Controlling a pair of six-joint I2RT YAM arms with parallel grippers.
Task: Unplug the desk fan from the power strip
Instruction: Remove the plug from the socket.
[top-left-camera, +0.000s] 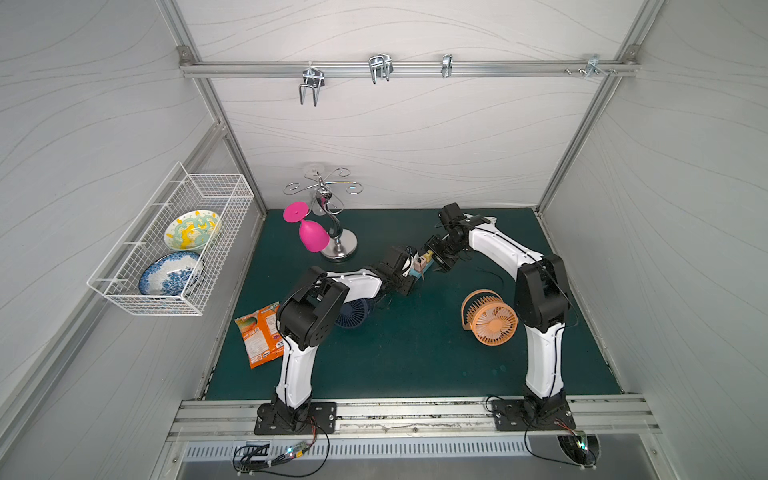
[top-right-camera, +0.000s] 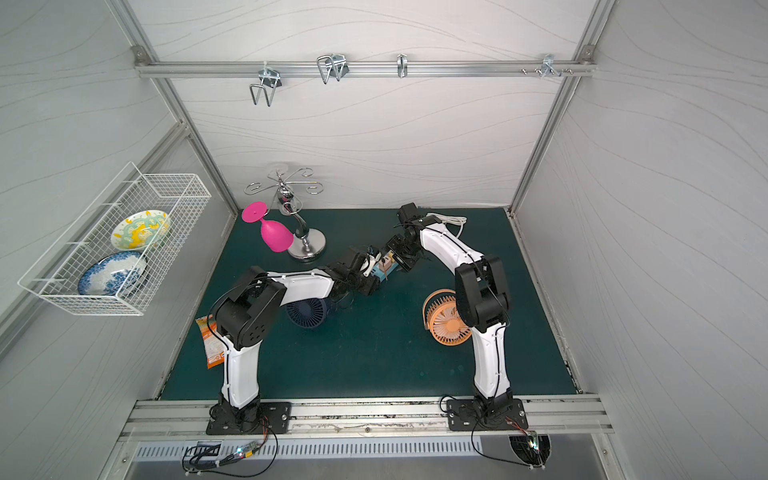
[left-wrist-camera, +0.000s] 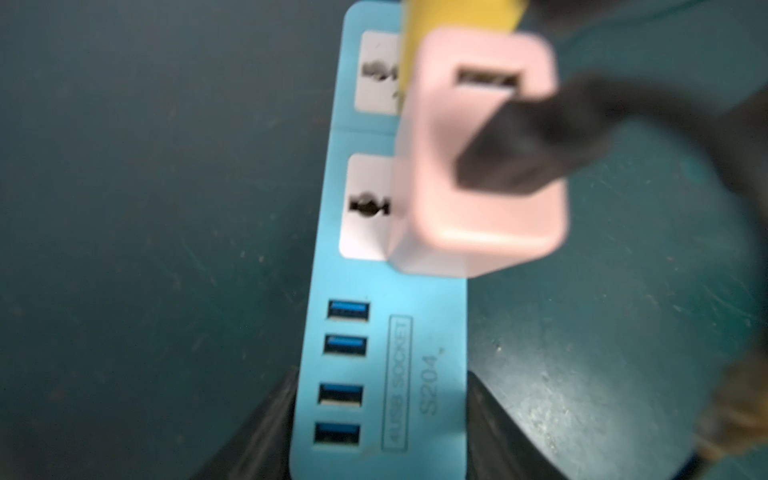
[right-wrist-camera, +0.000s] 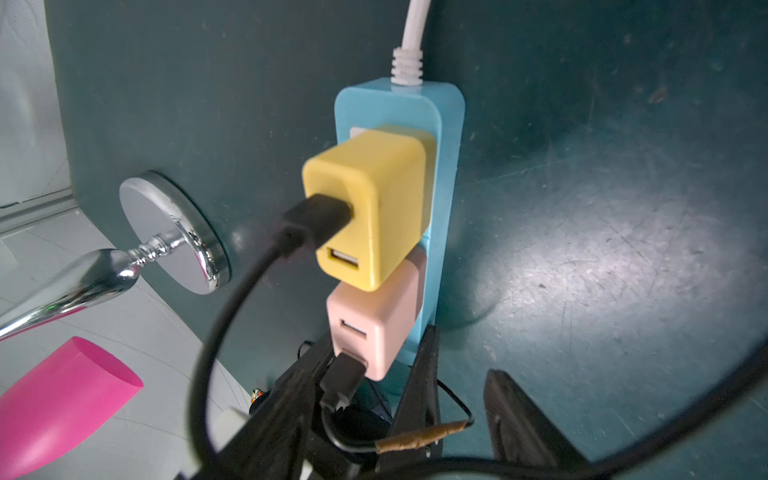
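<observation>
The light-blue power strip (left-wrist-camera: 436, 332) (right-wrist-camera: 446, 166) lies mid-mat (top-left-camera: 415, 273). A yellow adapter (right-wrist-camera: 374, 208) and a pink adapter (left-wrist-camera: 457, 232) (right-wrist-camera: 374, 328) are plugged into its sockets, each with a black cable. My left gripper (left-wrist-camera: 380, 395) (top-left-camera: 409, 274) is shut on the strip's USB end, a finger against each long side. My right gripper (right-wrist-camera: 411, 365) (top-left-camera: 437, 259) stands open at the adapters, and one finger (right-wrist-camera: 519, 415) is apart from the strip. An orange desk fan (top-left-camera: 490, 318) and a navy one (top-left-camera: 351, 313) lie on the mat. I cannot trace either cable to a fan.
A chrome glass stand (top-left-camera: 338, 249) with a hanging pink goblet (top-left-camera: 311, 239) stands just left of the strip. The strip's white cord (top-right-camera: 453, 222) runs to the back. An orange snack packet (top-left-camera: 259, 336) lies front left. A wire basket (top-left-camera: 166, 249) with plates hangs on the left wall.
</observation>
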